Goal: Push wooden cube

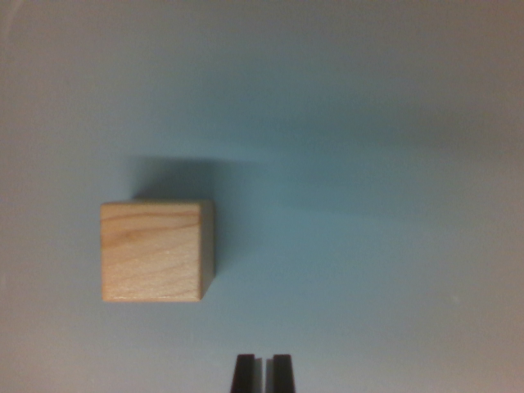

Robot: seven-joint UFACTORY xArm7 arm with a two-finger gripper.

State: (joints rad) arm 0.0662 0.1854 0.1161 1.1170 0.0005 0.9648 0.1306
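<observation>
A light wooden cube (155,251) with visible grain rests on a plain pale grey-blue surface, left of centre in the wrist view. My gripper (263,372) shows as two dark fingertips at the bottom edge, close together with only a thin slit between them and nothing held. The cube lies up and toward the wrist view's left of the fingertips, apart from them.
The pale surface (385,205) fills the whole view. The cube casts a soft shadow (176,176) just above itself.
</observation>
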